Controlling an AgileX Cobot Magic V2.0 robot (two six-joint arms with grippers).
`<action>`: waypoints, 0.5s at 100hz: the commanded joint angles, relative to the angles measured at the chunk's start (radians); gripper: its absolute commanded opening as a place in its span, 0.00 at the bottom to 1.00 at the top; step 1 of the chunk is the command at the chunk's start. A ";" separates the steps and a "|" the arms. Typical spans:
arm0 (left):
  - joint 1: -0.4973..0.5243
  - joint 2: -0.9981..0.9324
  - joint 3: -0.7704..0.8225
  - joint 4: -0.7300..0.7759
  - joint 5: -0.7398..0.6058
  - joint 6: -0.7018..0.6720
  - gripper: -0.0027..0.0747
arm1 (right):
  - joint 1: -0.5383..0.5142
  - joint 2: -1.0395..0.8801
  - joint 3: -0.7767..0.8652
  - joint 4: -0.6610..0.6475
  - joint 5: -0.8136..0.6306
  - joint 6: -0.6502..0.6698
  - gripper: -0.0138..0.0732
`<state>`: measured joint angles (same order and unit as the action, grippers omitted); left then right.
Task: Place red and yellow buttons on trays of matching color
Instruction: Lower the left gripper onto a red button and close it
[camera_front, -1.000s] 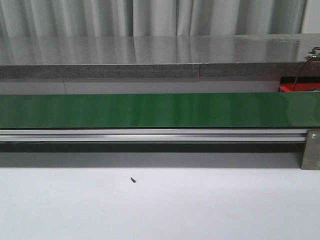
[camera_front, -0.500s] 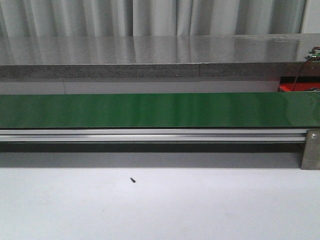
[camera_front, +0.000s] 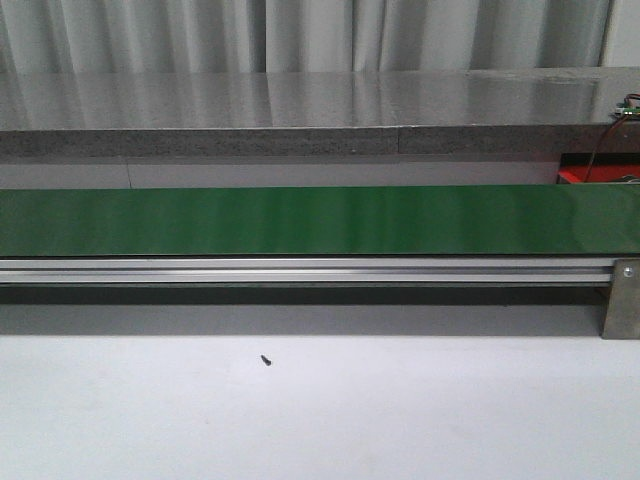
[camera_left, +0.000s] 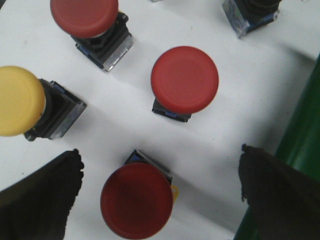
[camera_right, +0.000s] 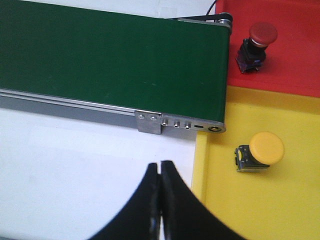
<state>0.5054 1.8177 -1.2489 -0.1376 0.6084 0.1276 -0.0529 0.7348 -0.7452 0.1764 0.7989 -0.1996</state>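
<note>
While the left hand (camera_left: 160, 195) gapes wide around one red button (camera_left: 136, 200), three more crowd beyond (one yellow (camera_left: 20, 101)); the right hand (camera_right: 160, 200) sits pinched closed beside the yellow tray (camera_right: 280, 210).

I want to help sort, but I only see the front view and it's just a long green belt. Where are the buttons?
Observer: Several lie on the white table under the left gripper: three red ones and a yellow button, with part of another at the picture's edge.
Operator: Is that gripper holding one?
Observer: No, it is open, with a red button between its fingers.
Operator: Are any sorted already?
Observer: Yes. The right wrist view shows one red button on the red tray and one yellow button on the yellow tray.
Operator: And the right gripper?
Observer: The right gripper is shut and empty, above the table beside the yellow tray.
</note>
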 joint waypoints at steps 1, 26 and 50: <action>0.002 -0.026 -0.048 -0.004 -0.022 -0.008 0.84 | -0.001 -0.001 -0.023 0.002 -0.055 -0.004 0.08; 0.002 -0.006 -0.050 -0.004 0.006 -0.008 0.84 | -0.001 -0.001 -0.023 0.002 -0.055 -0.004 0.08; 0.002 -0.004 -0.050 -0.004 0.030 -0.008 0.84 | -0.001 -0.001 -0.023 0.002 -0.055 -0.004 0.08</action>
<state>0.5054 1.8569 -1.2675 -0.1348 0.6498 0.1276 -0.0529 0.7348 -0.7452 0.1764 0.7989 -0.1996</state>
